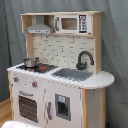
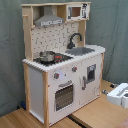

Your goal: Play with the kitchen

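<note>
Reaching for the kitchen (image 2: 60,65) from far off, I might bump the small pot (image 2: 47,56) over. My end effector (image 2: 119,94): open.

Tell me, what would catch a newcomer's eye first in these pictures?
The tall white and wood toy kitchen fills both exterior views, standing before a grey curtain. On its stovetop sits a small shiny pot, with a black curved faucet over the grey sink beside it. Up top are a hood and a microwave, and at the second exterior view's right edge a white piece of the robot pokes in.
</note>
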`<state>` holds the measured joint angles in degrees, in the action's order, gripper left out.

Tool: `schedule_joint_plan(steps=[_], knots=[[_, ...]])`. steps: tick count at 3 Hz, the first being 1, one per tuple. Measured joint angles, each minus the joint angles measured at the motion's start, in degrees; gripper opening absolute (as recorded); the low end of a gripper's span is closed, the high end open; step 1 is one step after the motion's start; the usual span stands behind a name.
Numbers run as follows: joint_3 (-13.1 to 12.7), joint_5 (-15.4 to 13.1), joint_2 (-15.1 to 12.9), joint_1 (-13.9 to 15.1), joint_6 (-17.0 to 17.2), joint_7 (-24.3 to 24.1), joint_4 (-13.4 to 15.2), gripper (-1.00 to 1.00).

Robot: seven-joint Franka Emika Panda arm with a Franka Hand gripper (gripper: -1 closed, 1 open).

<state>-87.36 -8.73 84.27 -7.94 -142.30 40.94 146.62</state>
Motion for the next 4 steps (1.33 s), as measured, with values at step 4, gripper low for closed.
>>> schedule_joint_plan(steps=[4], knots=[[5.47, -0.69, 0.20, 17.31, -7.22, 7.35, -5.38, 1.00]])
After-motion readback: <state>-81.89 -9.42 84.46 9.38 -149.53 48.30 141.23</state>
